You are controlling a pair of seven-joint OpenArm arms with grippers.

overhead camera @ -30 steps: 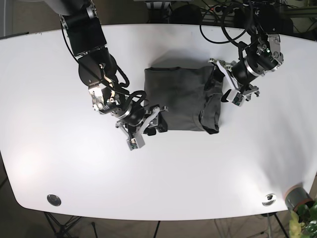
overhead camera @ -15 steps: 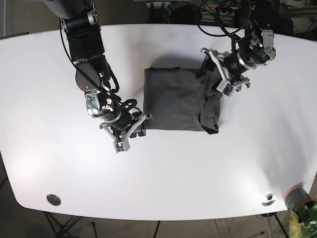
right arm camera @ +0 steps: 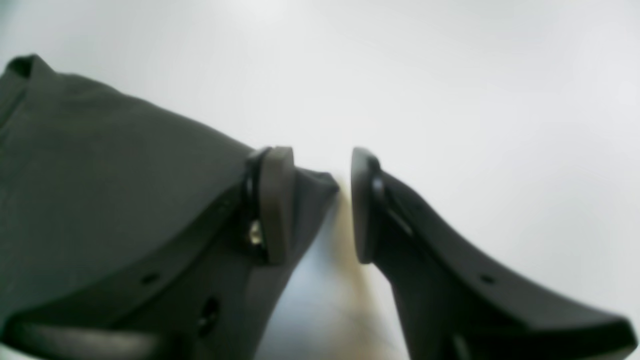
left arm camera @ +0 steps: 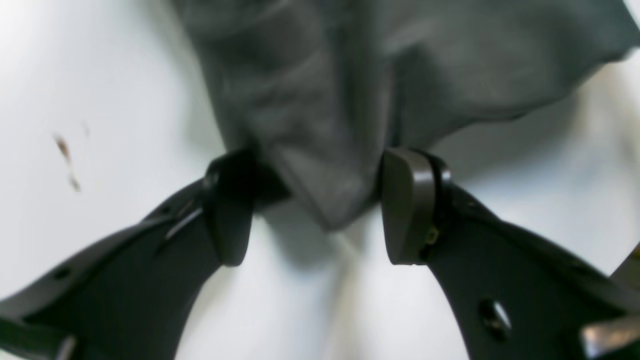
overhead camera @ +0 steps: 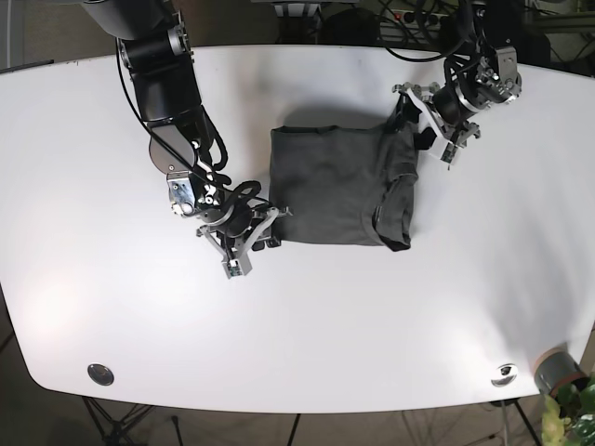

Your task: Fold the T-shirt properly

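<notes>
The dark grey T-shirt (overhead camera: 337,189) lies partly folded at the table's centre, its right side bunched into a thick roll (overhead camera: 397,209). My left gripper (overhead camera: 416,119) is at the shirt's upper right corner. In the left wrist view the left gripper (left arm camera: 317,210) is open, with a hanging point of T-shirt (left arm camera: 320,125) between its fingers. My right gripper (overhead camera: 253,240) sits at the shirt's lower left corner. In the right wrist view the right gripper (right arm camera: 317,205) is narrowly open, and the T-shirt (right arm camera: 100,165) pokes a corner into the gap.
The white table (overhead camera: 139,307) has round metal fittings near its front corners (overhead camera: 100,374) (overhead camera: 505,373). A grey cup and a plant (overhead camera: 558,372) stand off the front right edge. Cables hang behind the far edge.
My left gripper has moved down and back along the shirt's right side to its top corner. My right gripper drew left from the lower left corner, then came back toward it.
</notes>
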